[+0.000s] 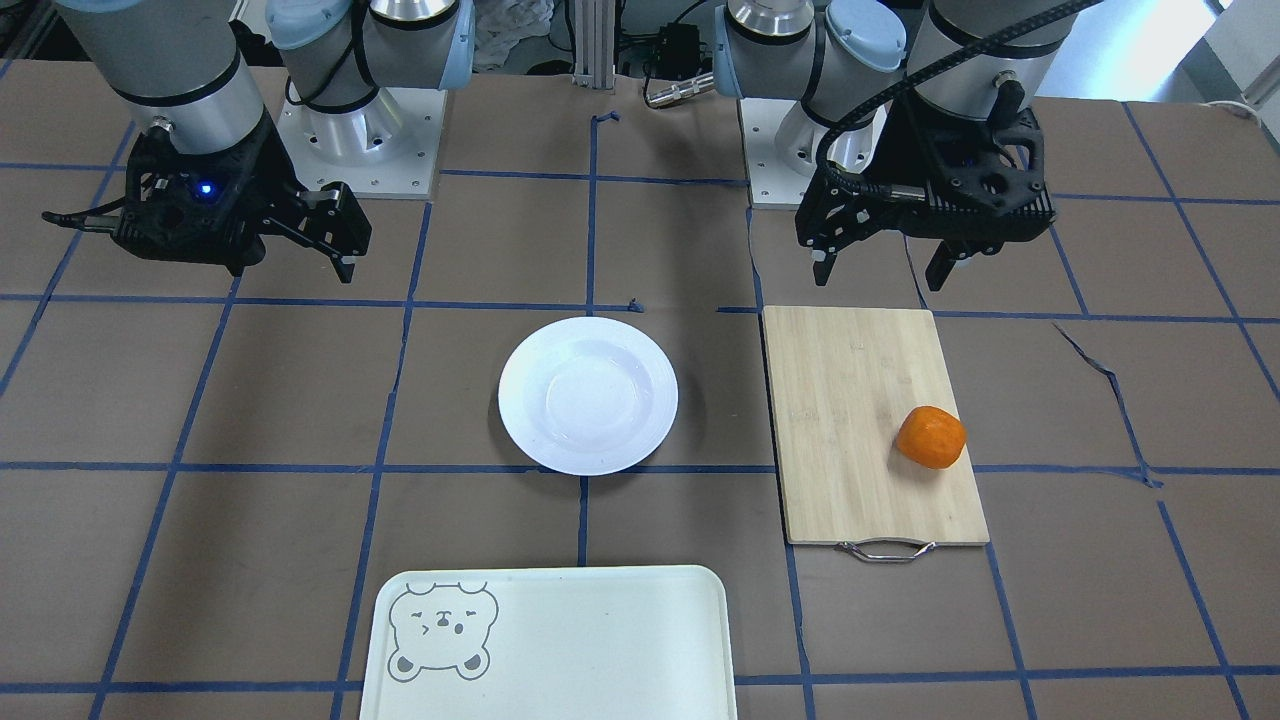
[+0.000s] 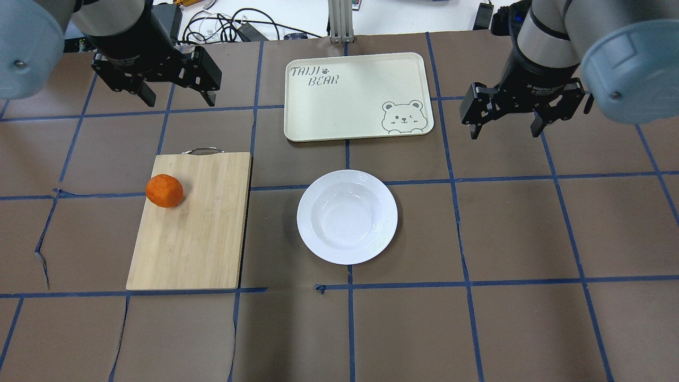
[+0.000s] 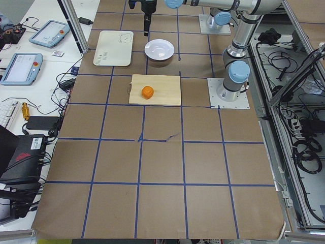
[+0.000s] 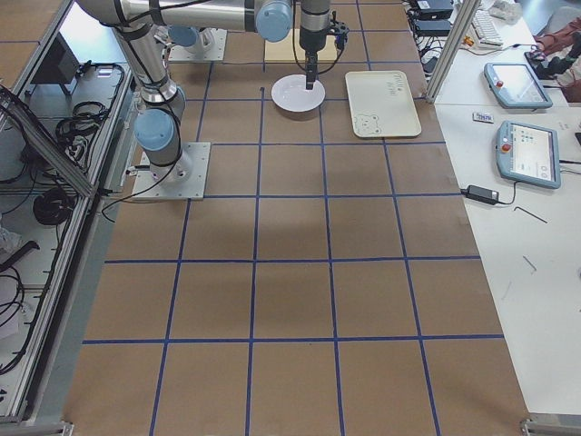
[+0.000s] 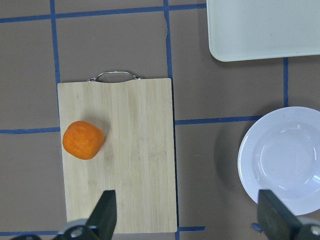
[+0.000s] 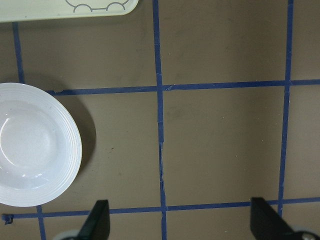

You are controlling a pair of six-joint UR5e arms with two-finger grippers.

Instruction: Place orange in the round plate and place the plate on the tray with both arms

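The orange (image 2: 165, 190) lies on the bamboo cutting board, near its left edge; the left wrist view shows the orange (image 5: 83, 140) above and left of the fingers. The empty white round plate (image 2: 347, 216) rests on the table's middle, and the cream bear tray (image 2: 345, 101) lies just beyond it. My left gripper (image 2: 179, 98) hovers open high above the board's area, holding nothing. At the tray's right side my right gripper (image 2: 504, 130) hangs open and empty. In the front-facing view the left gripper (image 1: 880, 275) is on the right and the right gripper (image 1: 295, 265) on the left.
The bamboo cutting board (image 2: 201, 228) with a metal handle lies left of the plate. Brown paper with blue tape lines covers the table. Cables and devices sit beyond the table's far edge. Tablets lie on side benches in the side views.
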